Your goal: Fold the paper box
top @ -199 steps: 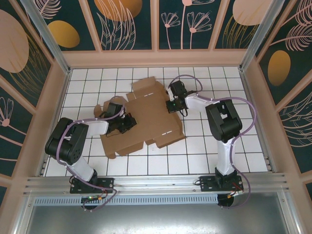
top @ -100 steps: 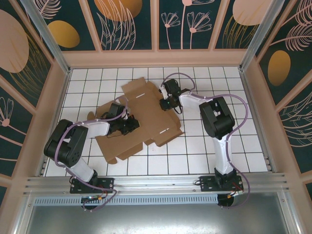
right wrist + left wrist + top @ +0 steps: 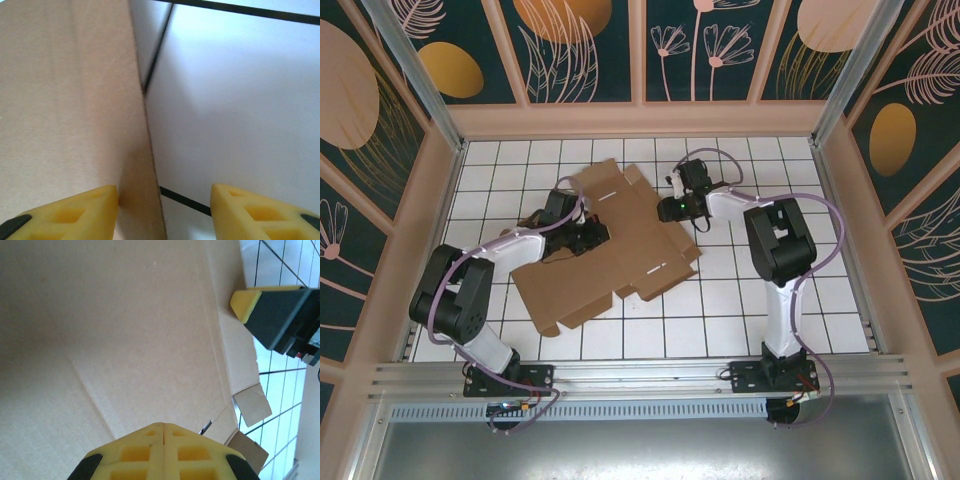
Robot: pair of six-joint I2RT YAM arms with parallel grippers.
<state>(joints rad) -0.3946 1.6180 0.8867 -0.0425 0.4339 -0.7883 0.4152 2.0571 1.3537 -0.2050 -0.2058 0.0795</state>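
Note:
The paper box (image 3: 620, 268) lies as a flat brown cardboard sheet with flaps on the white tiled floor. My left gripper (image 3: 595, 237) rests over its middle panel, shut, its yellow tips pressed together with nothing between them. In the left wrist view the left gripper (image 3: 164, 426) hangs close above the paper box (image 3: 125, 340), beside a crease. My right gripper (image 3: 667, 209) is at the sheet's far right edge, open. In the right wrist view the right gripper (image 3: 164, 197) straddles the edge of the paper box (image 3: 60, 100), one finger over cardboard, the other over tile.
One yellow-tipped finger of the right gripper (image 3: 246, 304) shows in the left wrist view beyond the sheet's side flap. Wooden-framed walls (image 3: 640, 120) enclose the tiled floor (image 3: 800, 300). A metal rail (image 3: 640, 375) runs along the near edge by both arm bases.
The right gripper has opened at the sheet's right edge. The left gripper slid toward the far side across the cardboard. The sheet shifted slightly left.

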